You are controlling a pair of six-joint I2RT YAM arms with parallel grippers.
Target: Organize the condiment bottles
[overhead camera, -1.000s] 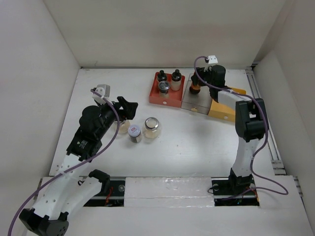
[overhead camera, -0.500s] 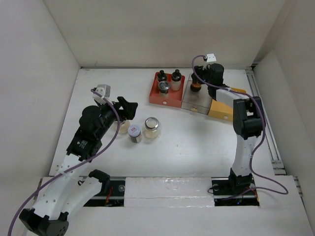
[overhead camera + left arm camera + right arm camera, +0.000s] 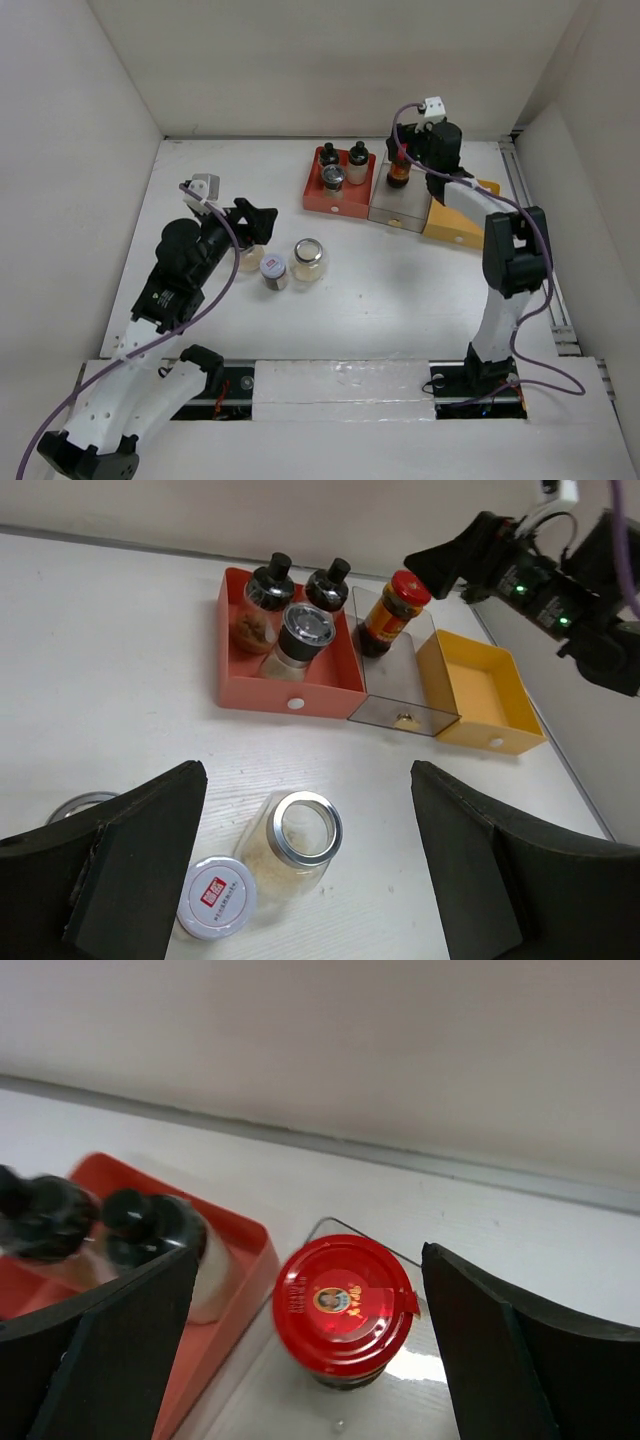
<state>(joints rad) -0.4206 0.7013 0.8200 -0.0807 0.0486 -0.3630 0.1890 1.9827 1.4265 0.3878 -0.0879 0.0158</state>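
Observation:
A red-capped jar (image 3: 398, 171) of dark contents stands in the clear tray (image 3: 402, 208). My right gripper (image 3: 410, 153) is open just above and behind it, one finger on each side of the cap (image 3: 342, 1305), not touching. Three bottles stand in the red tray (image 3: 338, 198): two black-capped (image 3: 328, 154) (image 3: 358, 151) and one silver-capped (image 3: 333, 177). On the table stand a silver-lidded jar (image 3: 308, 256) with pale contents and a white-capped jar (image 3: 272, 268). My left gripper (image 3: 256, 224) is open and empty, above and behind these two (image 3: 300, 832) (image 3: 215, 896). A third jar (image 3: 85, 803) is partly hidden under it.
An empty yellow tray (image 3: 458, 222) lies to the right of the clear one, under my right arm. White walls close the table at the back and on both sides. A rail runs along the right edge (image 3: 530, 200).
My right gripper has opened and drawn up and back from the red-capped jar, which stays standing in the clear tray. My left arm has barely shifted.

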